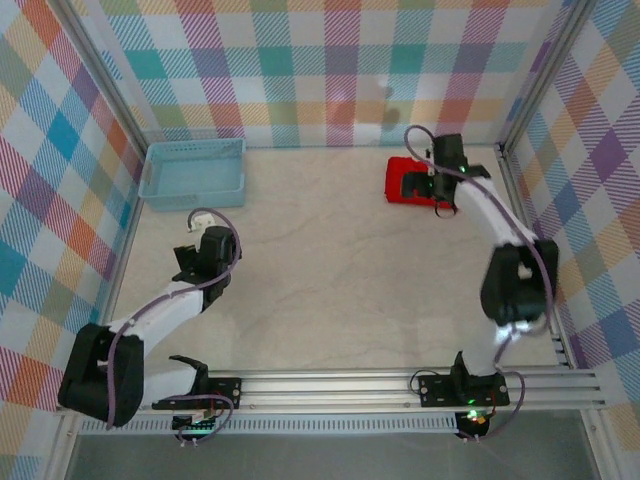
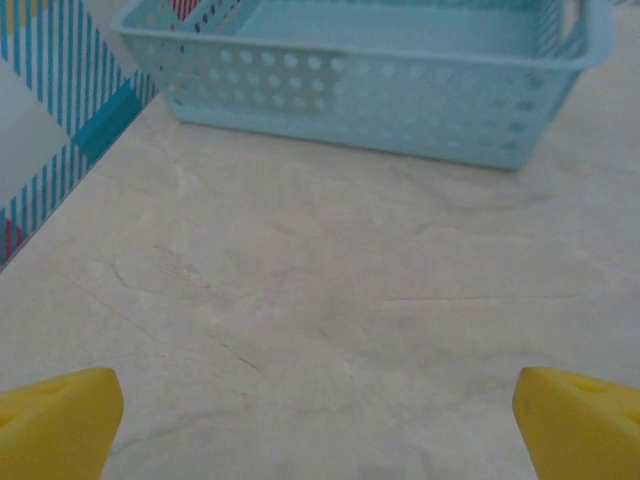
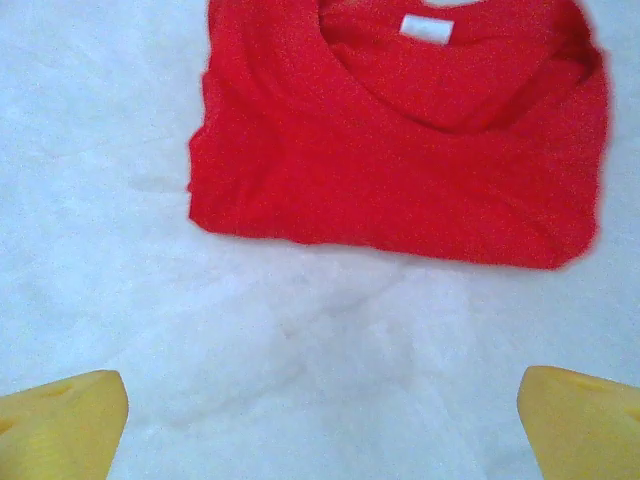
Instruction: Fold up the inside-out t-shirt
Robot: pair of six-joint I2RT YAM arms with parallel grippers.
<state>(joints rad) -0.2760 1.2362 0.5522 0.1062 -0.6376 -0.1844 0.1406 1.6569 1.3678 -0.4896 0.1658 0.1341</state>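
Bench (image 1: 330, 270), seen from above, with your two arms. At its far left stands the blue basket (image 1: 192, 201), its pale floor in plain sight from the left wrist, ahead of your left gripper (image 2: 320, 420); those jaws stand wide apart with nothing between them. At far right lies the inside-out t-shirt (image 3: 400, 150), folded into a compact rectangle, flat on the bench. Your right gripper (image 3: 320, 420) hovers just beside it, spread wide, gripping nothing; the cloth lies ahead of the fingertips, apart from them. A white tag (image 3: 427, 29) faces up at the neckline.
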